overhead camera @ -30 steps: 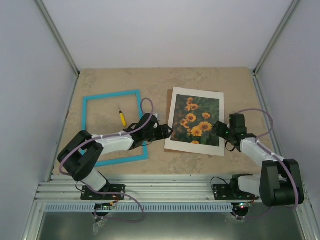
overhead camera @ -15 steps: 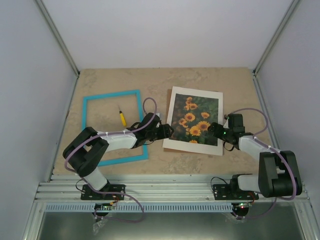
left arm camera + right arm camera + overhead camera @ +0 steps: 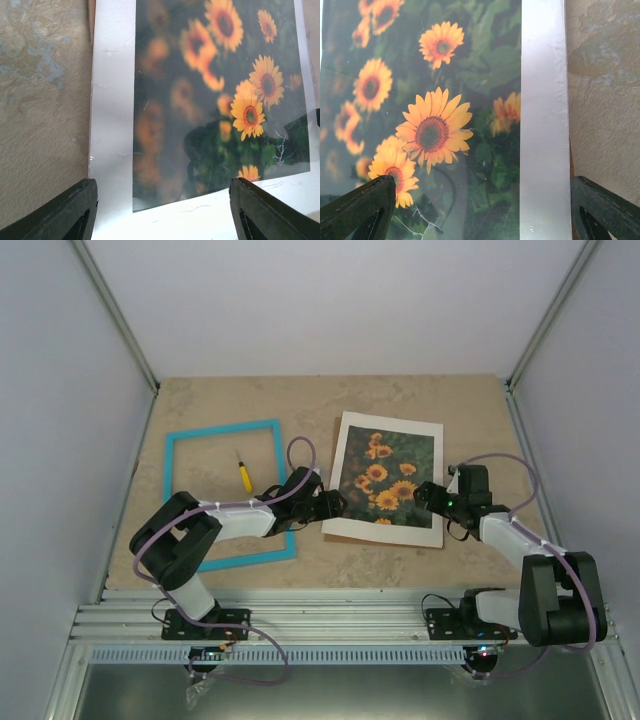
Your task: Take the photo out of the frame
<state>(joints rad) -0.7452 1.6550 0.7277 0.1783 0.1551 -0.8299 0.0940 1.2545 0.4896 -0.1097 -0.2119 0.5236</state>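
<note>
Mottled beige tabletop (image 3: 400, 400). At left, flat on it, thin turquoise rectangular frame (image 3: 222, 428). Just right of it, glossy sunflower photo (image 3: 385, 472) bordered by white mat (image 3: 383, 531). Over its side edges, left gripper (image 3: 335, 505) and right gripper (image 3: 425, 494) spread wide, grasping nothing. Small yellow-handled tool (image 3: 243, 473) inside frame.

no readable text, labels or numbers — none anywhere

Photo (image 3: 387, 478): yellow-orange sunflowers with dark centres on dark green foliage. White mat (image 3: 381, 531) around it, plain. Frame (image 3: 222, 430): bright turquoise, no pattern. Bench (image 3: 330, 400): beige, mottled stone look with grey-blue veining. Small tool (image 3: 244, 476): yellow handle, dark tip. Left pincer (image 3: 162, 210) and right pincer (image 3: 481, 210): black. Arms (image 3: 225, 522): white shells, black joints. Cables (image 3: 500, 456): lilac.
</note>
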